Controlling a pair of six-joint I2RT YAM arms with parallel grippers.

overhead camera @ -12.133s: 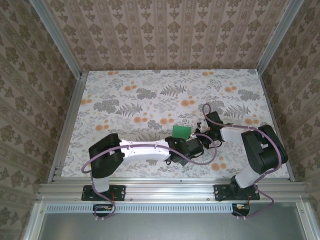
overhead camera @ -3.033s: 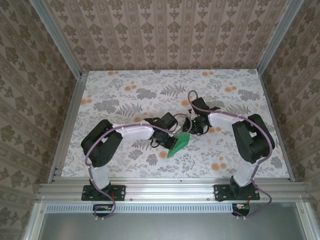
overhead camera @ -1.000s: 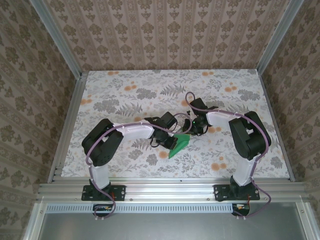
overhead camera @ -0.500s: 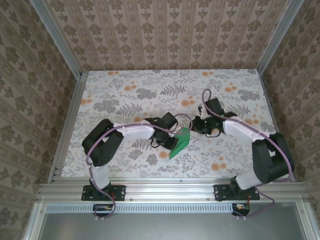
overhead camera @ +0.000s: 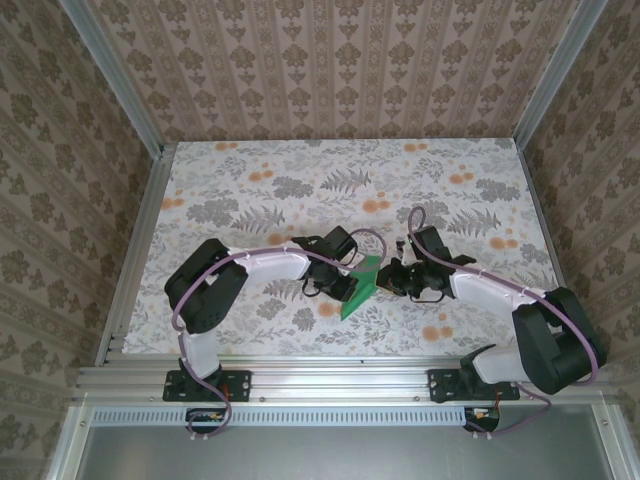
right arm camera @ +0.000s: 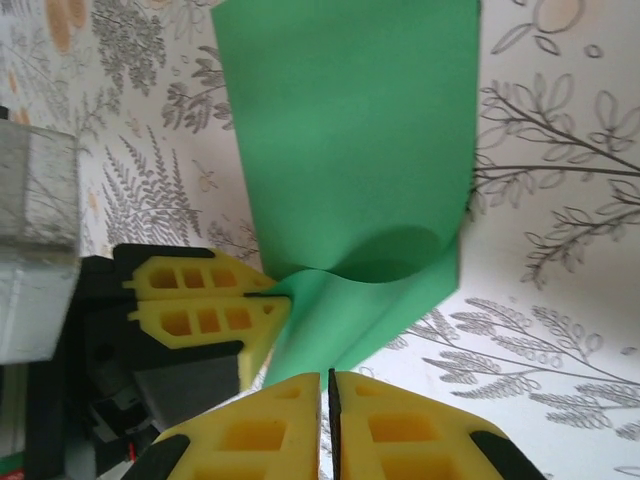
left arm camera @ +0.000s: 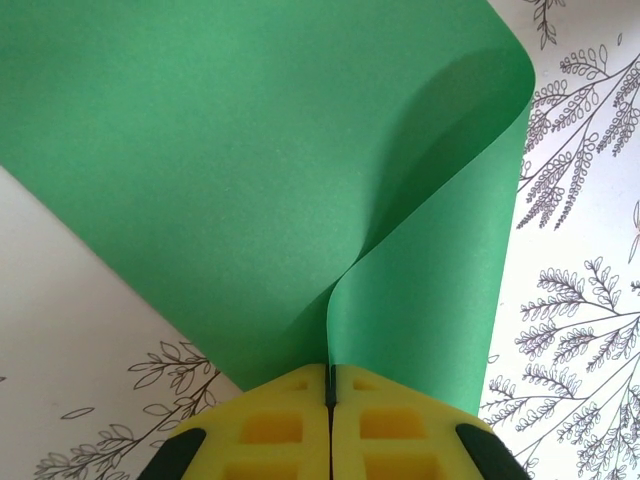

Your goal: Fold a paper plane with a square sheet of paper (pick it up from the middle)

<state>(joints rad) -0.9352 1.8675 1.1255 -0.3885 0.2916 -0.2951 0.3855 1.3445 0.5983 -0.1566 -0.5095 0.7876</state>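
The bright-green sheet of paper (overhead camera: 362,283) is bent over on itself at mid-table, one flap curling up. My left gripper (overhead camera: 346,285) is shut on its edge; in the left wrist view the paper (left arm camera: 250,180) runs straight into the closed yellow jaws of the left gripper (left arm camera: 328,372). My right gripper (overhead camera: 393,281) sits just right of the sheet. In the right wrist view the right gripper (right arm camera: 327,378) is nearly shut, nothing green shows in its slit, and the paper (right arm camera: 350,150) lies just ahead of its tips. The left gripper (right arm camera: 272,300) shows there too, pinching the sheet.
The floral tabletop (overhead camera: 250,190) stretches open behind and to both sides of the arms. Aluminium frame rails (overhead camera: 130,250) border the left and right edges, with patterned walls beyond. The two wrists stand close together, almost touching across the paper.
My right gripper has risen a little, ending close by the paper's right side. The left gripper has kept its hold and moved down and sideways a little.
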